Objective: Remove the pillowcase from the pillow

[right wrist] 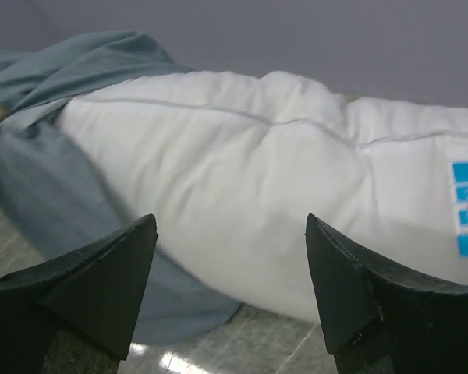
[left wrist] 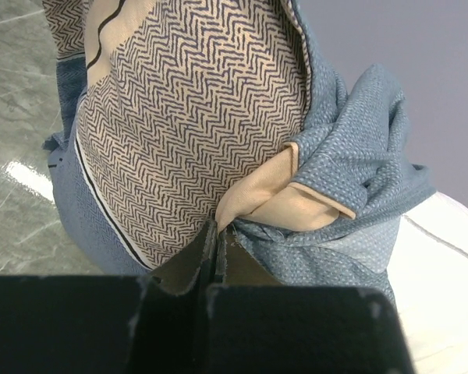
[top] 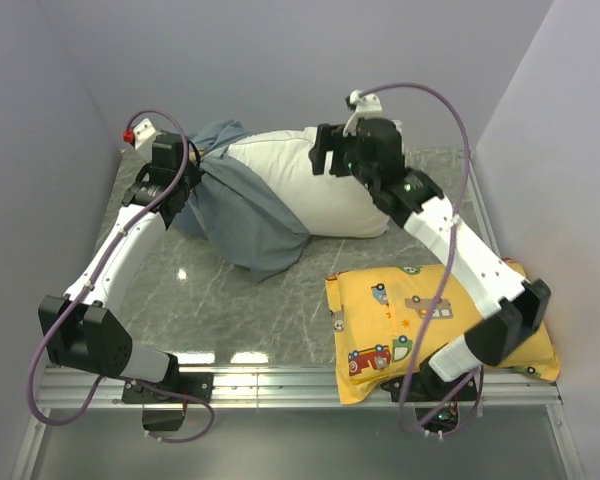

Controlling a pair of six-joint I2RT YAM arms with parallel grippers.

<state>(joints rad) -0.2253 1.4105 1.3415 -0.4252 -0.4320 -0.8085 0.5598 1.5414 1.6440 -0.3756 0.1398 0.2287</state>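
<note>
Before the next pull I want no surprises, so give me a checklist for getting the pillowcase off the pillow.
1. Left pincer shut on pillowcase: ok.
2. Right pincer gripping pillow: not ok, jaws open, holding nothing.
3. Pillowcase fully off: not ok, one end of the pillow is inside.
4. Yellow pillowcase apart from the blue-grey one: ok.
5. Fabric free of snags: cannot tell.

I count one pillow, a white one. I see two pillowcases, one blue-grey and one yellow printed with cartoon vehicles, and one table (top: 230, 300). I have two arms, the left arm (top: 120, 250) and the right arm (top: 460, 250), with one two-fingered gripper apiece, the left gripper (left wrist: 216, 230) and the right gripper (right wrist: 230, 218).
</note>
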